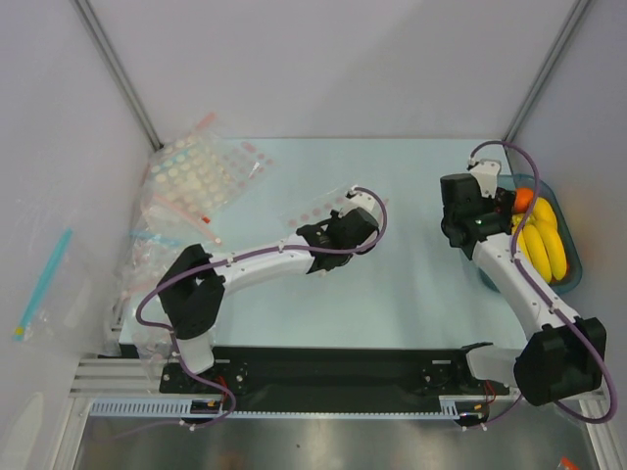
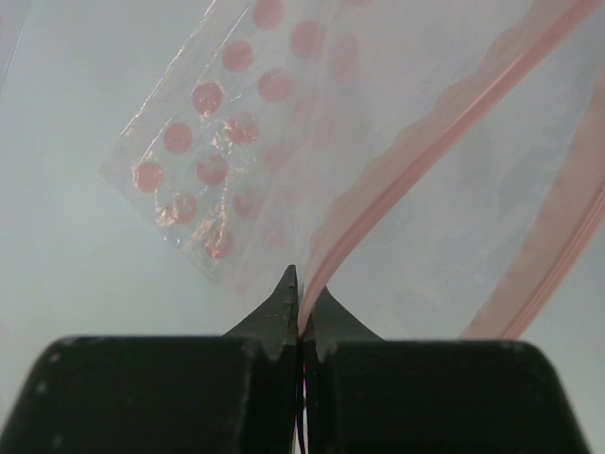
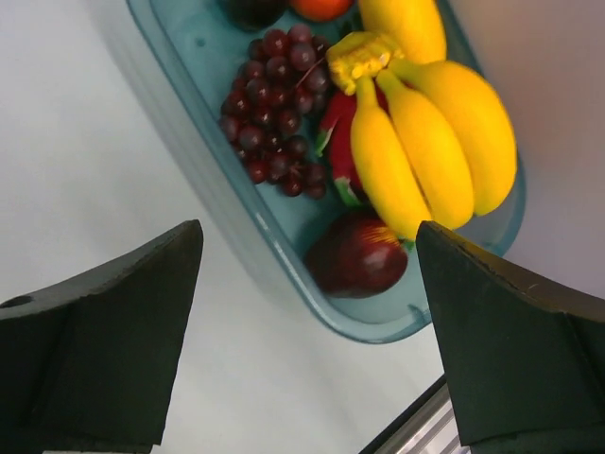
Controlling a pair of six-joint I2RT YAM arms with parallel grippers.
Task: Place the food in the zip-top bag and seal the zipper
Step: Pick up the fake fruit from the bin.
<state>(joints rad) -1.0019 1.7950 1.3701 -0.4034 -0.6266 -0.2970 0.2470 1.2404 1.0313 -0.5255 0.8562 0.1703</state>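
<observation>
The left pincer [image 2: 300, 301] is shut on the zipper [image 2: 397, 182] of the zip-top bag [image 2: 444, 246], holding its mouth up above the worktop [image 1: 411, 304]. The right pincer [image 3: 307, 312] is hovering, fingers apart, over the teal tray [image 3: 213, 180], where the food [image 3: 357, 253], including a banana bunch [image 3: 425, 142], is waiting.

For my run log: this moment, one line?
left gripper: shut on pink-red zipper, clear plastic bag | right gripper: open, facing teal plastic tray | yellow bananas: in tray
</observation>
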